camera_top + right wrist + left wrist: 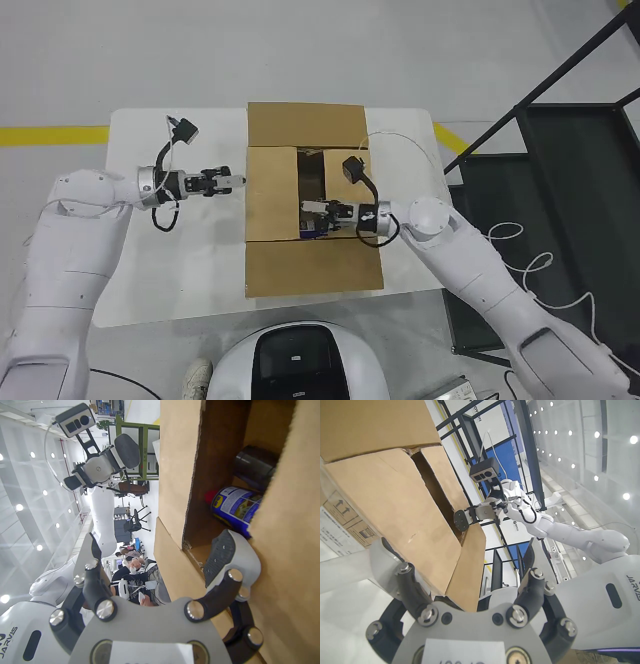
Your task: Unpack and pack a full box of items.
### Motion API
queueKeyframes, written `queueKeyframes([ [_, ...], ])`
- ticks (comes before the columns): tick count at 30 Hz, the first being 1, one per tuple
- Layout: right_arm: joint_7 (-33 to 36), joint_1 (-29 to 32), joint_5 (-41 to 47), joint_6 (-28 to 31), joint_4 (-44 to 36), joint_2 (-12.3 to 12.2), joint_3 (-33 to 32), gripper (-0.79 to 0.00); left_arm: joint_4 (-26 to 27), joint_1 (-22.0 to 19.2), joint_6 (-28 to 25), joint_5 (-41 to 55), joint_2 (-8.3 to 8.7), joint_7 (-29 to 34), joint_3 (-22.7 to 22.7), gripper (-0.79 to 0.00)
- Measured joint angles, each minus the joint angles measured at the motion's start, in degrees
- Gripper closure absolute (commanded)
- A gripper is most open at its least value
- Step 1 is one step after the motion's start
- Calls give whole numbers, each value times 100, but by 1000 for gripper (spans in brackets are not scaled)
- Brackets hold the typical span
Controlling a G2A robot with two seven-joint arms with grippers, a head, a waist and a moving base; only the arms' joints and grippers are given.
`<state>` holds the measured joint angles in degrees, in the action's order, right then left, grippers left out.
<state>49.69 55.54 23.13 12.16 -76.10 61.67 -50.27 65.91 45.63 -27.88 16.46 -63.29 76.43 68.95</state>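
**Item 1:** brown cardboard box (300, 125), ctr of white counter (180, 270). Far and near flaps lie spread outward. One side flap, on the L arm's side, lies flat over part of the opening.

**Item 2:** blue metal spray can w/ red cap (235, 507), inside the box, by the edge of the opening. We see part of its body; the rest is hidden behind cardboard.

**Item 3:** dark cylindrical container (255, 465), inside the box, just beside the can and deeper in. We cannot tell if the two touch.

**Item 4:** L tool (232, 182), at the box's outer edge on the L side, above the counter.
- Fingers are spread wide, nothing clamped.
- L wrist view shows a corner of a cardboard flap between them.
- We cannot tell whether either finger touches the card.

**Item 5:** R tool (312, 209), over the box opening.
- Fingers are wide apart, nothing held.
- The padded finger (222, 555) sits in the opening, close to the can.
- The other finger (88, 552) is outside the cardboard, so a flap edge lies between them.
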Motion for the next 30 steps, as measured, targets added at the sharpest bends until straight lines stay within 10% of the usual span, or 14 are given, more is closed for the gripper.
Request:
queueKeyframes([
  [18, -34, -975, 552, 1048, 306, 740, 1011, -785, -1253, -366, -428, 1736, 135, -464, 120, -785],
  [30, -212, -1639, 517, 1201, 1254, 1725, 2425, -785, -940, -285, -478, 2442, 136, -699, 419, -785],
])
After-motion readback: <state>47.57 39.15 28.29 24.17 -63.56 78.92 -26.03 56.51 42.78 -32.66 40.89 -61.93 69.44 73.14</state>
